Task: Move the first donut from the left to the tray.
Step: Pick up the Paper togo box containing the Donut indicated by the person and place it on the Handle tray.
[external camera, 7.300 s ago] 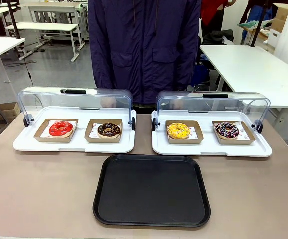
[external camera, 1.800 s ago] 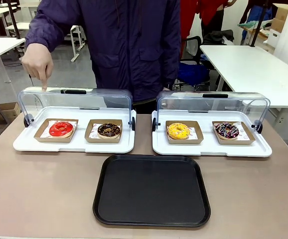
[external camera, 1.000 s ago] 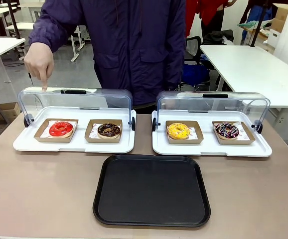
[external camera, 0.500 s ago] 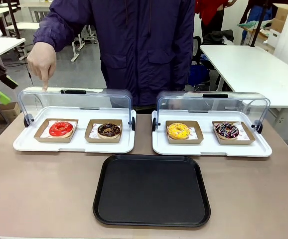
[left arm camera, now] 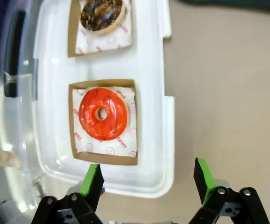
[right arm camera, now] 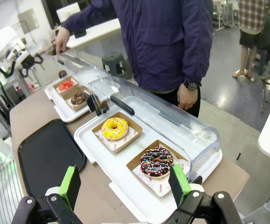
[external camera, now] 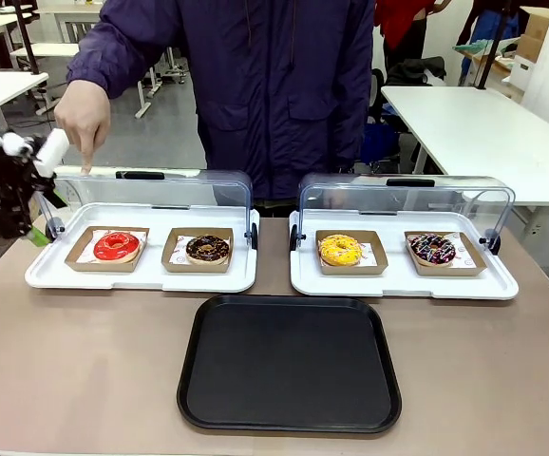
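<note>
The first donut from the left (external camera: 116,246) has red icing and lies in a brown cardboard holder at the left end of the left white tray. In the left wrist view the red donut (left arm camera: 102,114) lies ahead of my left gripper (left arm camera: 147,181), whose green-padded fingers stand wide apart, open and holding nothing. In the front view that left gripper (external camera: 33,234) hangs just off the white tray's left end. The black tray (external camera: 289,361) lies at the table's near middle. My right gripper (right arm camera: 124,185) is open, above the table's right end.
A person's hand (external camera: 85,114) points down over the raised clear lid (external camera: 141,195) behind the red donut. A chocolate donut (external camera: 207,249) shares that white tray (external camera: 141,277). The right white tray (external camera: 403,280) holds a yellow donut (external camera: 339,250) and a sprinkled one (external camera: 432,249).
My left arm has swung in from the left edge and come down beside the left white tray. The person's pointing hand stays over the lid.
</note>
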